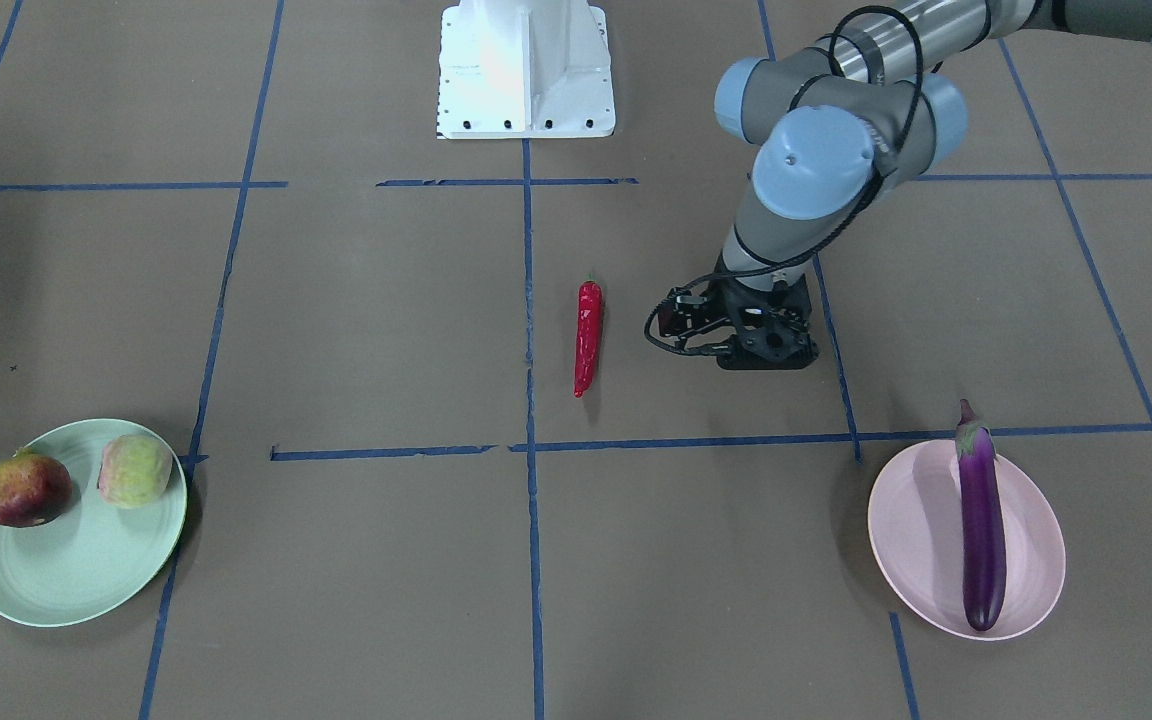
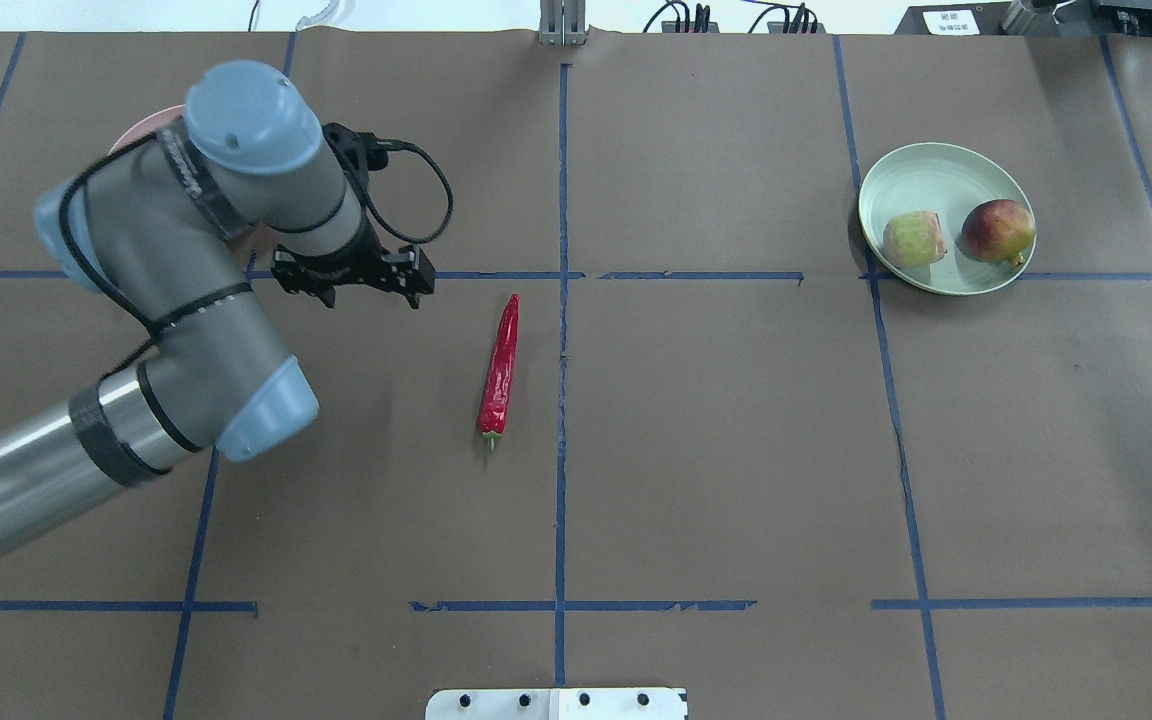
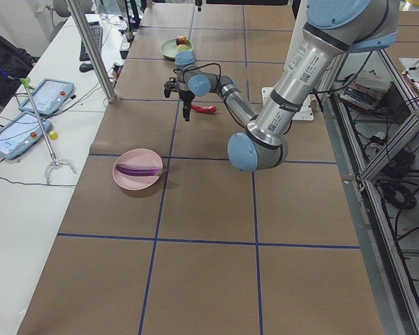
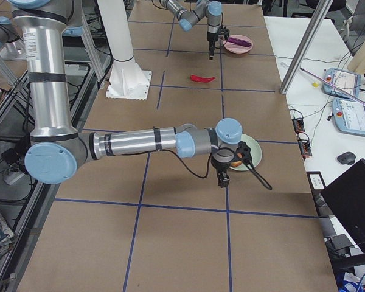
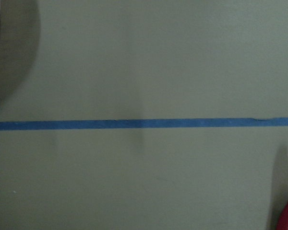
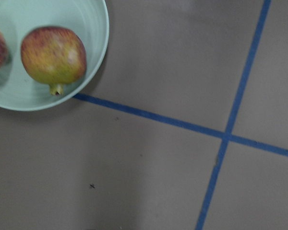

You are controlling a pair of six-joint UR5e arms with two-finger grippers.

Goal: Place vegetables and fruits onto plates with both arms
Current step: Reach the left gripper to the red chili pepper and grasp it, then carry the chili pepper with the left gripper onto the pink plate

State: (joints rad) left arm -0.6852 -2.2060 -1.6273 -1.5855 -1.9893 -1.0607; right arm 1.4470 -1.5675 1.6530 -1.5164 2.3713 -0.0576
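The purple eggplant [image 1: 980, 520] lies on the pale pink plate [image 1: 911, 520]. The dark red fruit [image 1: 24, 488] and the pale yellow-green fruit [image 1: 134, 470] sit on the mint green plate [image 1: 66, 580]. The red chili pepper [image 1: 587, 337] lies on the table near the centre line. My left gripper [image 1: 766, 345] points down beside the chili, between it and the pink plate; its fingers are open. My right gripper [image 4: 224, 177] shows only in the exterior right view, hanging next to the mint plate [image 4: 254, 155]; it is open.
The white base block [image 1: 526, 70] stands at the robot's edge of the table. Blue tape lines cross the brown table cover. The right wrist view shows the dark red fruit [image 6: 54, 55] on the mint plate [image 6: 38, 9] at upper left.
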